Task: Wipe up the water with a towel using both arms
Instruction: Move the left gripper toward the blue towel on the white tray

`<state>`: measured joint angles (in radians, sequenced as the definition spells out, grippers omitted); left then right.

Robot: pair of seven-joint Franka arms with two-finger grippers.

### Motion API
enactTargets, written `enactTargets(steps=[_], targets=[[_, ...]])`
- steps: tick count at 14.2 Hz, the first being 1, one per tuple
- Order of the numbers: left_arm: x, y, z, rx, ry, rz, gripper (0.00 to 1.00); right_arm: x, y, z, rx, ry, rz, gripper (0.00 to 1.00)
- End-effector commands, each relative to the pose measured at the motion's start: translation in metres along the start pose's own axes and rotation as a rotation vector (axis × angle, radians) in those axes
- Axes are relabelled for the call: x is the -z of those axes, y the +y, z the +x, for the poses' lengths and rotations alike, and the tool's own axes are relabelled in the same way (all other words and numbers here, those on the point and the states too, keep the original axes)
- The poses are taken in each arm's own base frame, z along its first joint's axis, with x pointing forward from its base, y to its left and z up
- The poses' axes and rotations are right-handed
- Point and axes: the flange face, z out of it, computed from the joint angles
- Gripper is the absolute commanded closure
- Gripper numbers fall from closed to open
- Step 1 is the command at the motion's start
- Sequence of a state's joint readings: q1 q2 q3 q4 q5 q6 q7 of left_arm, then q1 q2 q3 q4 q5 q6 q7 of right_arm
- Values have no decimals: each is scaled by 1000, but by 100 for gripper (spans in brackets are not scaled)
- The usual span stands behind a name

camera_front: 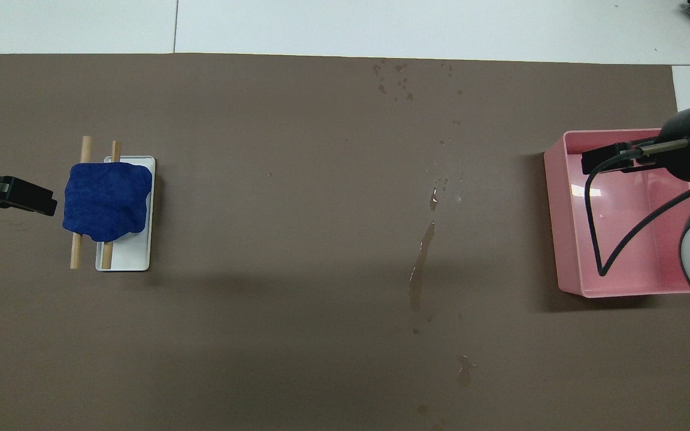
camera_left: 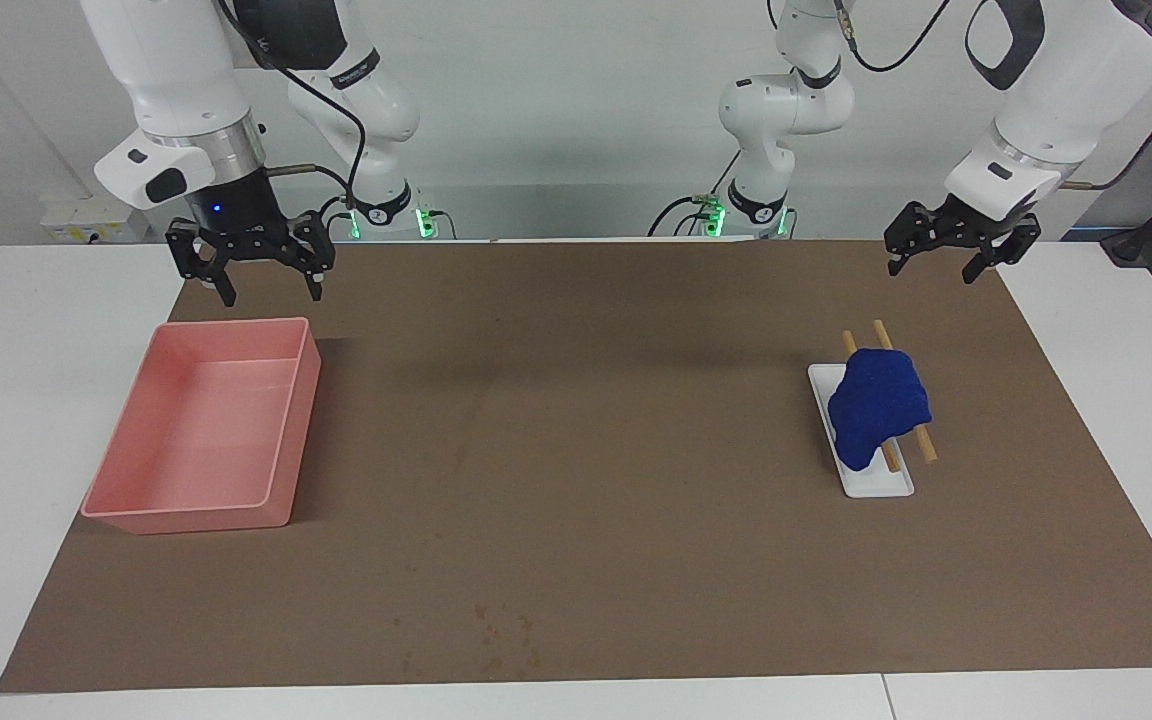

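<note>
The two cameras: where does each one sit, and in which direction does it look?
Facing view: high across the table, looking at the robots; both arms show, left gripper and right gripper raised.
Overhead view: above the robots' end, looking steeply down; only parts of the grippers show.
Shared: the towel on two wooden sticks, the pink tray.

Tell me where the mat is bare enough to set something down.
The widest bare stretch lies between the towel on its white tray and the water streak mid-mat. A narrower strip runs between the streak and the pink tray. Each tray's end is crowded, with the left gripper and right gripper there.
</note>
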<state>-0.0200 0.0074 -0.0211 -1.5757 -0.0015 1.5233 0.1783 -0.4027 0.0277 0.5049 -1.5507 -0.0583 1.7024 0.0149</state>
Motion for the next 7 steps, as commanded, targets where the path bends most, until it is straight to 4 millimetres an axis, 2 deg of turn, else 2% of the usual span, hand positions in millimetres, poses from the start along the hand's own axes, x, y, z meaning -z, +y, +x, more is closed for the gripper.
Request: enactTargets(steps=[1, 4, 7], targets=[[1, 0, -2, 0, 14, 6, 0, -1, 1, 0, -16, 0, 8, 0], [-1, 1, -1, 0, 15, 6, 0, -1, 1, 0, -16, 0, 8, 0], [-21, -4, -3, 44, 117, 24, 0, -1, 1, 0, -16, 0, 8, 0]])
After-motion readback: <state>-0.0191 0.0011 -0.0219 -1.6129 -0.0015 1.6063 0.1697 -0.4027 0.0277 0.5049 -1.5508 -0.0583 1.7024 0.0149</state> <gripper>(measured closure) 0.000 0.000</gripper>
